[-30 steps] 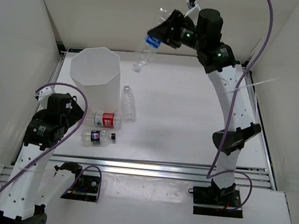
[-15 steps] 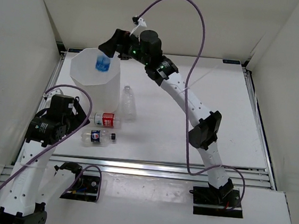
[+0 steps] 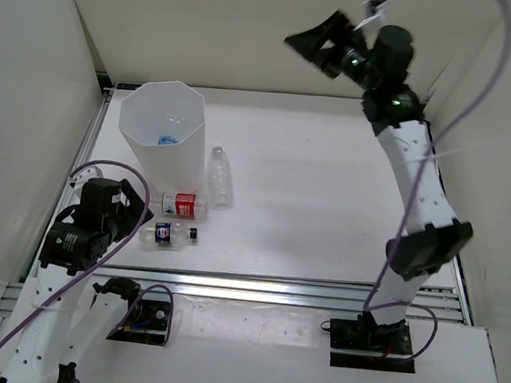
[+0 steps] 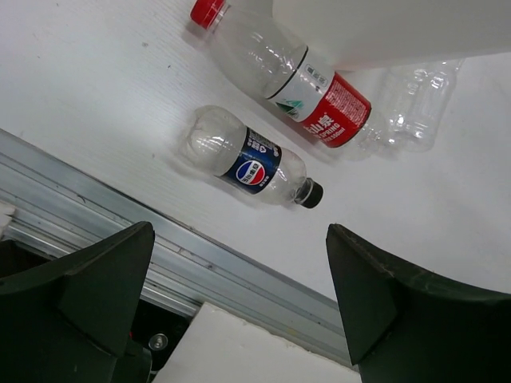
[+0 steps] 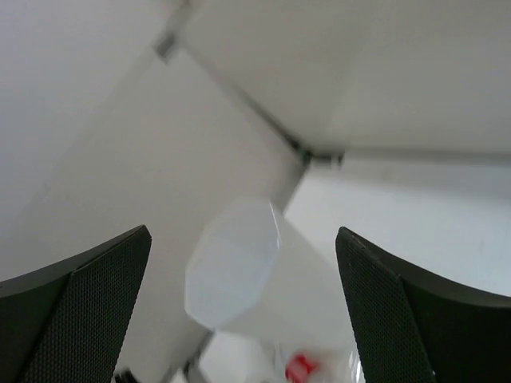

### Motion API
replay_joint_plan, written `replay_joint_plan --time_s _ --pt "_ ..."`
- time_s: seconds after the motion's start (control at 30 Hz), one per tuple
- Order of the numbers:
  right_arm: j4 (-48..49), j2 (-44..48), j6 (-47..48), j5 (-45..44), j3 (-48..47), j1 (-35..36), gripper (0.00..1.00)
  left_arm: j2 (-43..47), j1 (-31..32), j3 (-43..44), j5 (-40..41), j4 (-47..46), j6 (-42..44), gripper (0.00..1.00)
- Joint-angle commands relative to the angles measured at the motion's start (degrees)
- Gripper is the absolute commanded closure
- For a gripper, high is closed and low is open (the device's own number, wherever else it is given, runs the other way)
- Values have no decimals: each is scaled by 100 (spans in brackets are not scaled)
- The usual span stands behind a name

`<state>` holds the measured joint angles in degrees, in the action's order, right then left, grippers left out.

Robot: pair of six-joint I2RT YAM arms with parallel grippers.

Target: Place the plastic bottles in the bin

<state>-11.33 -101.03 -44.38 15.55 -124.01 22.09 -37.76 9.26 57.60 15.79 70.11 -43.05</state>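
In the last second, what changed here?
The right gripper carried the blue-labelled bottle over the bin, dropped it in, then swung up and back to the right, open and empty. The red-labelled bottle, dark-labelled bottle and unlabelled bottle lie where they were; the left gripper barely moved.

White table (image 3: 328,199), plain white walls (image 3: 191,20)
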Motion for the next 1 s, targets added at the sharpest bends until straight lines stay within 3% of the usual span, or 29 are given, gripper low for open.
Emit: replay_joint_plan --time_s 0.0,0.13,0.47,0.97 --pt "-1186 -1382 -81 2091 816 147 0 189 32 -442 -155 -391 -266 0" --pt "-1643 -2400 438 2856 589 147 0 383 32 -856 -155 -595 -397 0" --pt "-1696 -3930 440 3436 61 208 0 58 32 -733 -226 -349 -757 0" --pt "-1486 -5444 -202 3129 -773 1025 0 -610 32 -118 -506 196 -881 0"
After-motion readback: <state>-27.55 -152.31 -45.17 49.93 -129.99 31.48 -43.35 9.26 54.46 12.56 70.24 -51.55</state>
